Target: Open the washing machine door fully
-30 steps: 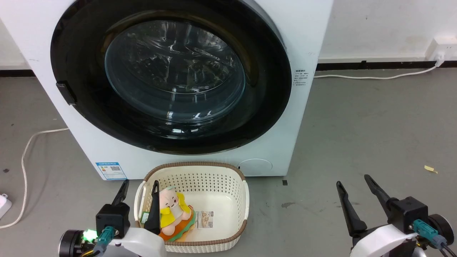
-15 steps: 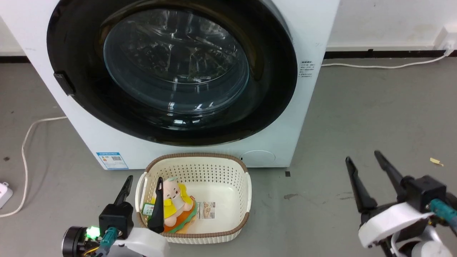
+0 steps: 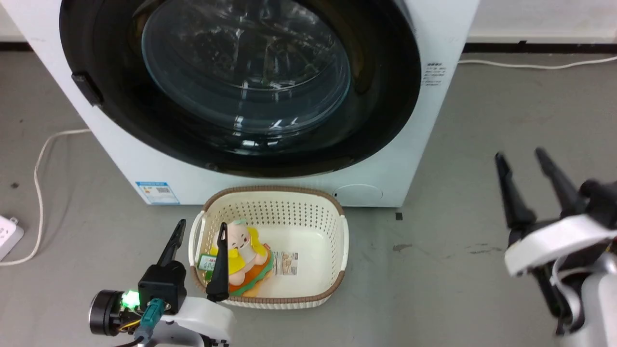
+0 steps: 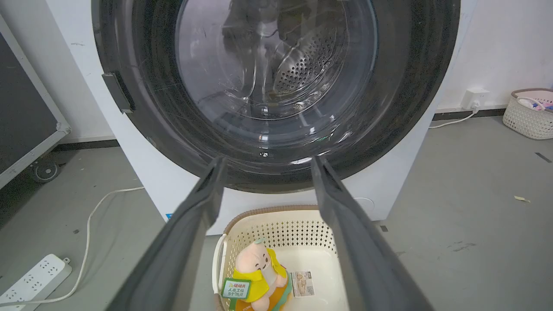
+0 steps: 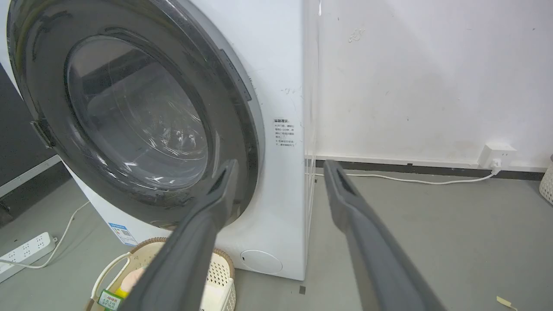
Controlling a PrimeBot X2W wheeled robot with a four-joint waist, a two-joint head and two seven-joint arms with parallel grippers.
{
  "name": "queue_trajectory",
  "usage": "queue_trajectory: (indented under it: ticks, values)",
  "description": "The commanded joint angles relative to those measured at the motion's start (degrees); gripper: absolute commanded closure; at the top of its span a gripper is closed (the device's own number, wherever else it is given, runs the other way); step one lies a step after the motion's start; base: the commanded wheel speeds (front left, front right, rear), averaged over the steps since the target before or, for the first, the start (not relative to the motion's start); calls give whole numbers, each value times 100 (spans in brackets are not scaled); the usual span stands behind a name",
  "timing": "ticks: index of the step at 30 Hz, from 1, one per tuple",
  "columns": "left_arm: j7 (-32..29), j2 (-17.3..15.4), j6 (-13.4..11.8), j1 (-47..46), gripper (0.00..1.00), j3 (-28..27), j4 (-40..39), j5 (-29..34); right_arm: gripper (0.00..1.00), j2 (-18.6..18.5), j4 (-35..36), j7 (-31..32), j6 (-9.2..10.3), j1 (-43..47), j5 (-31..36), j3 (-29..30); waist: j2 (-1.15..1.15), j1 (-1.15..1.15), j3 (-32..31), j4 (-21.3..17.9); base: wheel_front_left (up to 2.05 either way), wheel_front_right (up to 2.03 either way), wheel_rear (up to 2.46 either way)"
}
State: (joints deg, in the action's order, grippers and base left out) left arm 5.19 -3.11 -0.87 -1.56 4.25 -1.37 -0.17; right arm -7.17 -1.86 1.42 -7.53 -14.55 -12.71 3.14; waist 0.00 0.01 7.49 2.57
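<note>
Grey concrete floor [image 3: 458,120] carries the washing machine [image 3: 448,29] at 12 o'clock, with a cream perforated basket [image 3: 343,236] just in front of it, toward 6. A white power strip [image 3: 7,236] and its cord [image 3: 39,164] lie at 9 o'clock.

Floor inventory, as I log it from the head view.

Washing machine [image 3: 159,168]: far middle of the floor, wall behind it. The washing machine door [image 3: 241,86] sits in its front face.

Basket [image 3: 344,246]: on the floor just before the machine, below the door. In it I see a plush toy [image 3: 243,253] at its left side, with a card [image 3: 288,264] beside the toy on the right.

Left gripper [image 3: 201,224]: at the basket's left rim, with one finger across the basket and one outside it.

Right gripper [image 3: 519,154]: well right of the machine, over the floor.

Power strip [image 3: 7,236]: at the floor's left edge, its cable [image 3: 41,159] running toward the machine's left side.

Second cable [image 3: 530,65]: along the wall's foot, right of the machine, leading to a wall socket [image 5: 497,154].
</note>
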Motion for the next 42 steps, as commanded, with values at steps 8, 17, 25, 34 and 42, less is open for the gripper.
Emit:
queue_trajectory:
  ticks: [8,17,25,34,42]
  values:
    - [153,-33,-66,-196,0,105,-45,-18,0,-70,-385,215,2,-844,-508,254,0,-1,224,167,0,0,0]
    - [260,-34,-106,-294,0,233,-102,-24,100,-77,-889,489,2,-1706,-893,429,0,-1,458,306,0,0,0]
    - [356,-30,-137,-417,0,355,-127,-44,100,-61,-1606,870,2,-2598,-1383,810,0,-1,677,484,0,0,0]
    - [452,-27,-179,-537,0,453,-152,-71,100,-33,-2300,1782,3,-3468,-2064,1119,0,-1,911,681,0,0,0]
    - [547,-13,-238,-624,0,590,-186,-104,100,-70,-3101,2626,3,-4242,-2533,1489,0,-1,1112,883,0,0,0]
